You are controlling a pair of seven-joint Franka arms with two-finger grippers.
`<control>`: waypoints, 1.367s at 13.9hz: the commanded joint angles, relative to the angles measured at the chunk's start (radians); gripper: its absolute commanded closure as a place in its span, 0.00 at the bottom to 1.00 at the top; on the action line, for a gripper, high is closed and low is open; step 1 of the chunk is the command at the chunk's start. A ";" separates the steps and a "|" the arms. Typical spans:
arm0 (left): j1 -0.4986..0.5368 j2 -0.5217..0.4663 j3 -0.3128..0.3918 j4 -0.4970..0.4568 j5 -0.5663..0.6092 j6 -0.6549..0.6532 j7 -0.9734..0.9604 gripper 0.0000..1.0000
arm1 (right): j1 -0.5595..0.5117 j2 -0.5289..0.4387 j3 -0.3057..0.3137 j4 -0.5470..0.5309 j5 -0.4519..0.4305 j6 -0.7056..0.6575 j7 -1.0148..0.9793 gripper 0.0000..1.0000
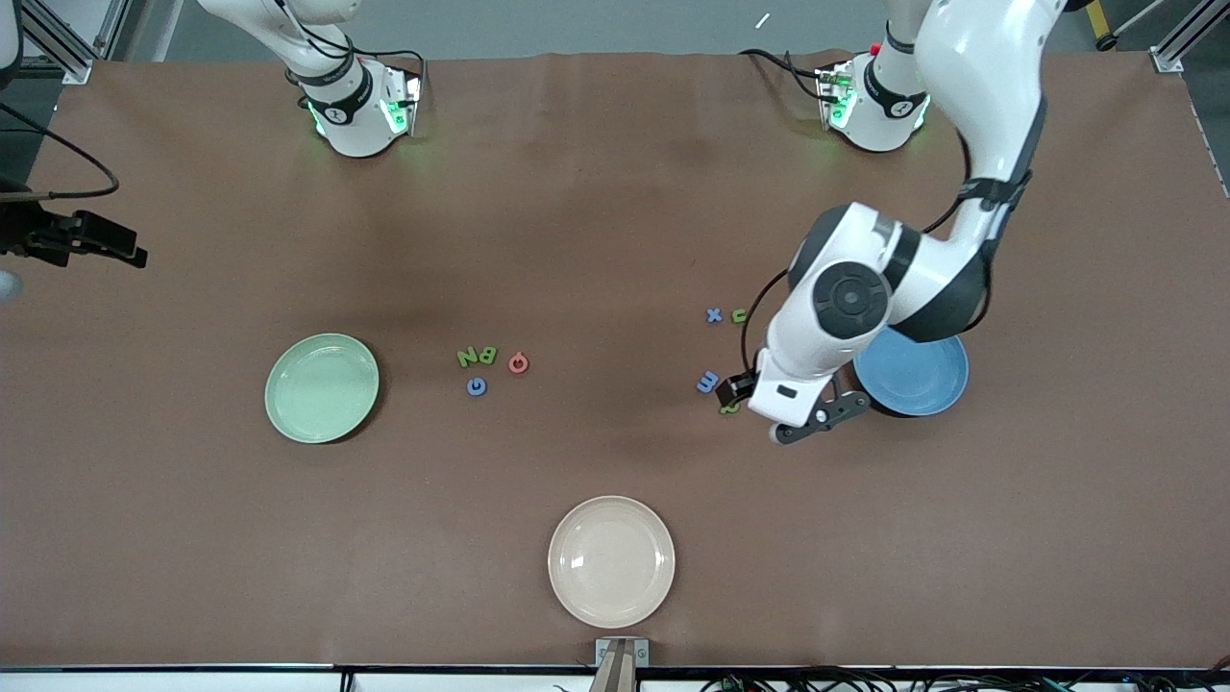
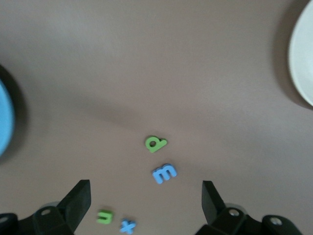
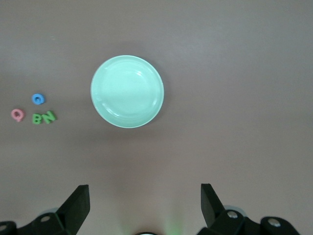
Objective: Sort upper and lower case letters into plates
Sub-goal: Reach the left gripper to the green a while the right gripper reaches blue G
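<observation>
My left gripper hangs open over the table beside the sky blue plate, well above the lower case letters. In the left wrist view its fingers stand wide apart with nothing between them. The blue m and green p-like letter lie just past them, the green u and blue x lower between them. The right gripper is open, high over the table, off to one side of the mint green plate. Green N, green B, pink Q and blue G lie mid-table.
A cream-beige plate sits nearest the front camera, mid-table. The mint plate lies toward the right arm's end. A black device with cables juts in at that end's table edge. The left arm's elbow overhangs part of the blue plate.
</observation>
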 commanded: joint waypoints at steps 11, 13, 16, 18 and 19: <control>-0.025 0.168 0.010 -0.017 0.060 0.169 -0.173 0.16 | 0.133 0.122 0.018 -0.204 0.155 0.409 0.587 0.00; -0.025 0.177 0.010 -0.030 0.060 0.187 -0.173 0.21 | 0.205 0.177 0.016 -0.218 0.155 0.527 0.741 0.00; -0.025 0.182 0.010 -0.060 0.060 0.209 -0.173 0.27 | 0.321 0.270 0.015 -0.216 0.146 0.608 0.899 0.00; -0.022 0.182 0.010 -0.080 0.060 0.215 -0.173 0.35 | 0.363 0.318 0.015 -0.212 0.139 0.659 0.996 0.00; -0.022 0.183 0.010 -0.082 0.062 0.216 -0.173 0.39 | 0.378 0.343 0.015 -0.212 0.139 0.685 1.010 0.00</control>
